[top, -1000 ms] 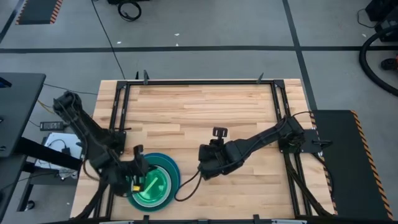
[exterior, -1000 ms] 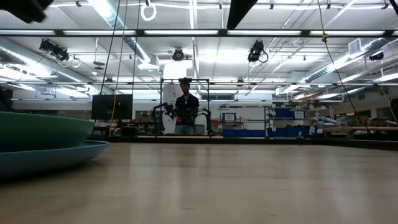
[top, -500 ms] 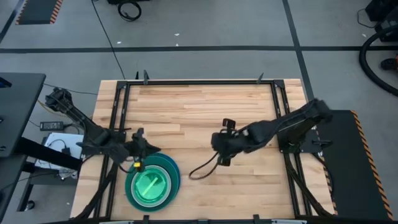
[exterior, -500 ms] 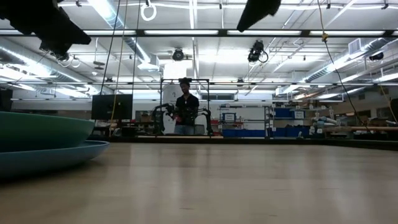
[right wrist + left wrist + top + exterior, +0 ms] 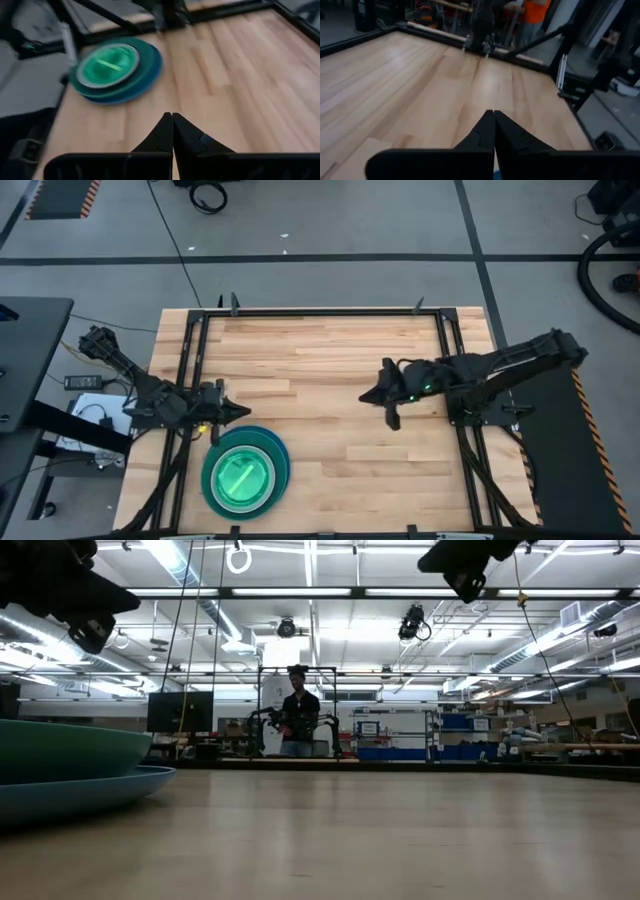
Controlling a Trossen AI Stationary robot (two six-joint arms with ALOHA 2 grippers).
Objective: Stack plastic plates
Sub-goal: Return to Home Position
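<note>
High view: the plates [image 5: 245, 478] sit stacked at the table's [image 5: 330, 350] near-left corner; left gripper [image 5: 232, 411] just beyond them, right gripper [image 5: 368, 395] mid-table. Wrist views: both arms' fingers [image 5: 481, 136] closed, empty. Stacking seems finished; arms should fold home.

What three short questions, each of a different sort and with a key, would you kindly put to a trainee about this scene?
1. True or false: the plate stack sits at the right edge of the table.
2. Pick one. The left gripper has its A) fingers shut, holding nothing; B) fingers shut on a plate; C) fingers wide open.
3. Which is nearer the plate stack, the left gripper or the right gripper?
Key: 1 false; 2 A; 3 the left gripper.
</note>
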